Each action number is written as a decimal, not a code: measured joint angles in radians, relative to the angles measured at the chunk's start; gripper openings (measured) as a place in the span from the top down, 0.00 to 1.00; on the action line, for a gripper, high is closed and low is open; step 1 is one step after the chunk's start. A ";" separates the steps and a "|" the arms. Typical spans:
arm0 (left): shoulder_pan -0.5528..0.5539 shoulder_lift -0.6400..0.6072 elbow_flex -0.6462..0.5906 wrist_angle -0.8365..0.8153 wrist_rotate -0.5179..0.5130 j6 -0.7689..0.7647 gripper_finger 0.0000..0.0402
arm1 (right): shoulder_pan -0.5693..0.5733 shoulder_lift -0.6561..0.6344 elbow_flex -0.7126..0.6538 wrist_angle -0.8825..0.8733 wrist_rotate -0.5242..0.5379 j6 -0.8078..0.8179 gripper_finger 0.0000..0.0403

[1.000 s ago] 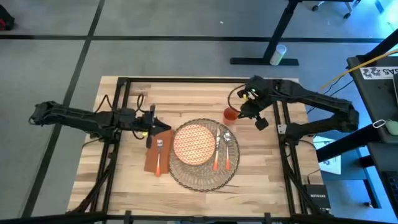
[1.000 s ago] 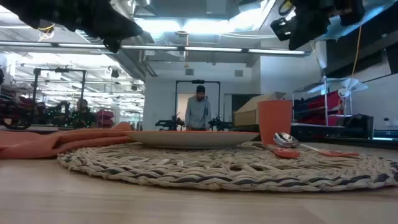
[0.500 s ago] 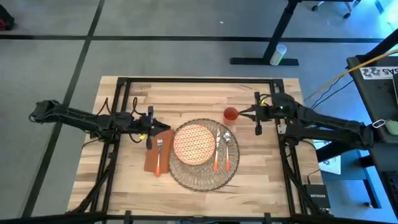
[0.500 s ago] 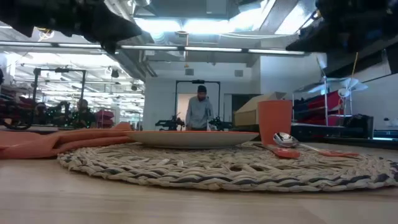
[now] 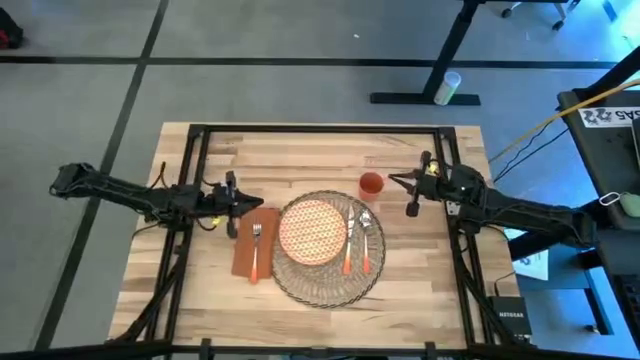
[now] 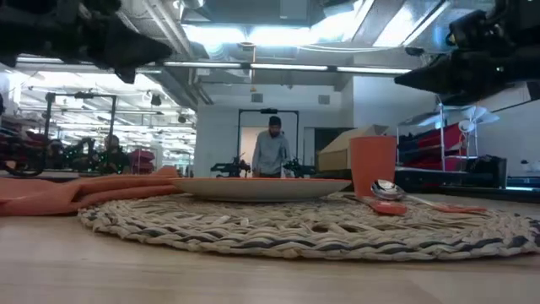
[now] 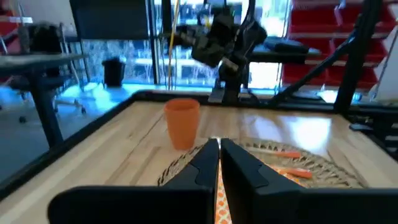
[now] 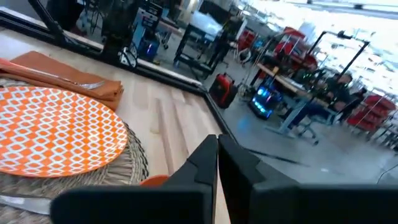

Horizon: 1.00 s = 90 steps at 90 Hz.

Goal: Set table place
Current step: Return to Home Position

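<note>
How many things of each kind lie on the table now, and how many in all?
Woven mat: 1
Plate: 1
Napkin: 1
Cup: 1
Cutlery: 3 (fork, spoon, one more piece)
Total: 7

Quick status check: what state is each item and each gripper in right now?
Mat: flat on table.
Plate: flat on mat.
Napkin: flat, beside mat.
Fork: lying on napkin.
Spoon: lying on mat, beside plate.
Cup: upright on table, off mat, not held.
Left gripper: shut, empty, above table.
Right gripper: shut, empty, near cup, apart from it.
</note>
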 joint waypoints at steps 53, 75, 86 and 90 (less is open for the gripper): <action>-0.213 -0.333 -0.101 -0.274 -0.323 -0.028 1.00 | 0.000 -0.241 -0.093 0.018 0.123 -0.070 1.00; -0.211 -0.325 -0.101 -0.387 -0.327 -0.128 1.00 | 0.000 -0.241 -0.093 0.010 0.175 -0.109 1.00; -0.201 -0.316 -0.101 -0.387 -0.333 -0.132 1.00 | 0.000 -0.236 -0.093 -0.099 0.303 -0.107 1.00; -0.186 -0.306 -0.101 -0.387 -0.339 -0.143 1.00 | 0.000 -0.232 -0.093 -0.163 0.353 -0.076 1.00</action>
